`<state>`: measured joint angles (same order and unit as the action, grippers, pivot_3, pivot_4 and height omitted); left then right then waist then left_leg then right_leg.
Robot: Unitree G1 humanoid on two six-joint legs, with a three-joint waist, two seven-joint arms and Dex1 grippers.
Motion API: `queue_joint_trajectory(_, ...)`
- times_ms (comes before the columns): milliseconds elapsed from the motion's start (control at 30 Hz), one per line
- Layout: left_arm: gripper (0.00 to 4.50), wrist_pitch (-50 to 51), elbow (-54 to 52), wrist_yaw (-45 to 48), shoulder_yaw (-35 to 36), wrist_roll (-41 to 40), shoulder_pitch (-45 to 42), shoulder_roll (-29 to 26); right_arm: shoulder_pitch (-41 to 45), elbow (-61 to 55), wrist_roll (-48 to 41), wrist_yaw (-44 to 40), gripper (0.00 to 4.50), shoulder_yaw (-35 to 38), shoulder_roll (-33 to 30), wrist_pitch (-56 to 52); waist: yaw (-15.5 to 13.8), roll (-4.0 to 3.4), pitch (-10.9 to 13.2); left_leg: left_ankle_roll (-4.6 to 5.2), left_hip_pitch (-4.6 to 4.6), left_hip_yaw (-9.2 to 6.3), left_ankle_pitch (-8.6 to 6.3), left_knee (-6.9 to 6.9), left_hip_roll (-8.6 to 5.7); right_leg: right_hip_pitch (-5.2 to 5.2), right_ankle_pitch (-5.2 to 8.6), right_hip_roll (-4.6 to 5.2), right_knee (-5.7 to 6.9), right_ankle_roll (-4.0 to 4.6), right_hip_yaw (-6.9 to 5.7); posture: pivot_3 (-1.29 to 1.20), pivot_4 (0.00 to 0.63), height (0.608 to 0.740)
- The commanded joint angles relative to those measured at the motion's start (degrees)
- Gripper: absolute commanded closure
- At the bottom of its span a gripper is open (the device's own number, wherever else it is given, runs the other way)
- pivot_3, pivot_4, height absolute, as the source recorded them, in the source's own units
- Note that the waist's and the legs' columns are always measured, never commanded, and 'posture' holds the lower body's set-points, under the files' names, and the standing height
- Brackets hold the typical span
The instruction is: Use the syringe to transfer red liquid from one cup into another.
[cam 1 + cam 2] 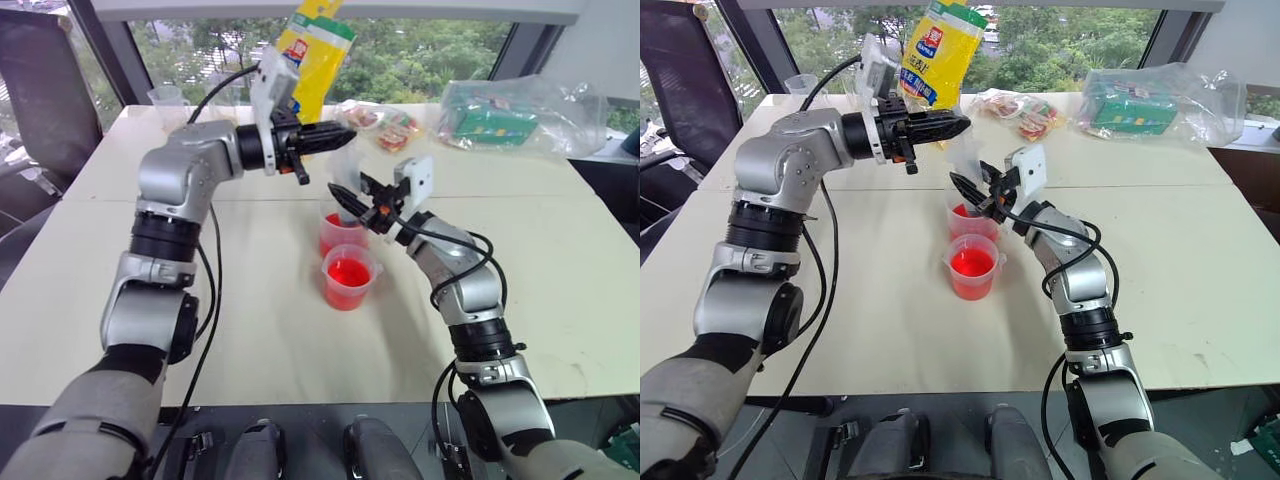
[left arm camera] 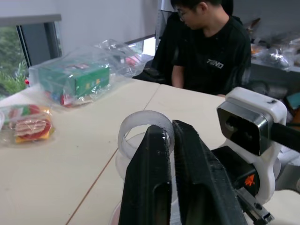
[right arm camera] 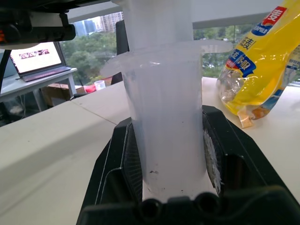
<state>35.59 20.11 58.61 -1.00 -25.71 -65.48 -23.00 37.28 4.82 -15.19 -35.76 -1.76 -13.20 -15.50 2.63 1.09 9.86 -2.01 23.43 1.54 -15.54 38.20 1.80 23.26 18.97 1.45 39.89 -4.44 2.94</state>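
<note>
**Red liquid in two cups, syringe upright above the far one**

Red liquid (image 1: 345, 272) fills the lower part of two clear cups standing near the middle of the pale table (image 1: 120, 330). The near cup (image 1: 348, 278) and the far cup (image 1: 338, 232) stand just beside each other, the far one partly hidden behind the right gripper.

The right gripper (image 1: 345, 197) reaches in from the table's right side and its two black fingers pinch the syringe (image 3: 166, 126) around its fat translucent barrel. In the right wrist view the barrel stands upright between the pads, with its flange above them and the white plunger rising past it. The syringe hangs over the far cup; whether its tip touches the liquid cannot be told.

The left gripper (image 1: 958, 124) points level across the table, above the right gripper, at the top of the plunger. In the left wrist view its fingers (image 2: 150, 187) lie nearly together with a narrow gap between them, in front of the plunger's round clear top (image 2: 143, 131); whether they nip it cannot be told.

Toward the far edge stands a yellow bag (image 1: 315, 55). Snack packets (image 1: 380, 125) lie near it, and a clear bag with a green box (image 1: 500, 118) sits at the far right corner. A person in a black shirt (image 2: 213, 51) sits beyond the table's right edge.
</note>
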Motion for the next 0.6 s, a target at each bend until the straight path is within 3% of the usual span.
queue_joint_trajectory(33, 2.40, 0.6, -6.3, 1.4, 2.0, -2.3, 1.5, -2.0, 1.2, -2.6, -1.1, -0.8, 3.14, -0.5, -0.8, -2.4, -0.1, 0.00, 0.0, -0.01, 0.00, -0.01, 0.00, 0.00, 0.00, 0.01, 0.00, 0.00, 0.00, 0.00, 0.00, 0.00, 0.150, 0.740)
queue_joint_trajectory(200, 0.03, 2.5, -11.6, 2.7, 1.4, -2.6, 7.3, -5.8, 4.0, -4.4, -2.8, -0.3, 3.14, 1.7, -1.6, -4.3, -0.1, 0.00, 0.0, -0.01, 0.01, 0.00, 0.00, 0.01, -0.01, 0.00, 0.00, 0.03, 0.01, 0.00, 0.01, 0.00, 0.150, 0.740)
queue_joint_trajectory(467, 0.03, 5.8, -15.8, 1.1, 4.9, -5.0, 10.6, -10.3, 9.2, -5.5, -5.5, 0.8, 3.14, 4.8, -2.6, -6.2, -0.1, 0.00, 0.0, 0.00, 0.02, -0.02, 0.00, 0.01, -0.01, 0.00, 0.00, 0.03, 0.00, 0.00, 0.01, 0.00, 0.150, 0.740)
queue_joint_trajectory(600, 0.03, 6.9, -16.3, 0.3, 6.8, -6.2, 10.5, -12.4, 10.1, -13.1, -14.1, -0.1, 3.14, 8.1, -4.2, -14.3, -0.2, 0.00, 0.0, 0.01, 0.04, -0.03, 0.00, 0.00, 0.00, 0.01, 0.00, 0.05, 0.00, 0.00, 0.01, 0.00, 0.150, 0.740)
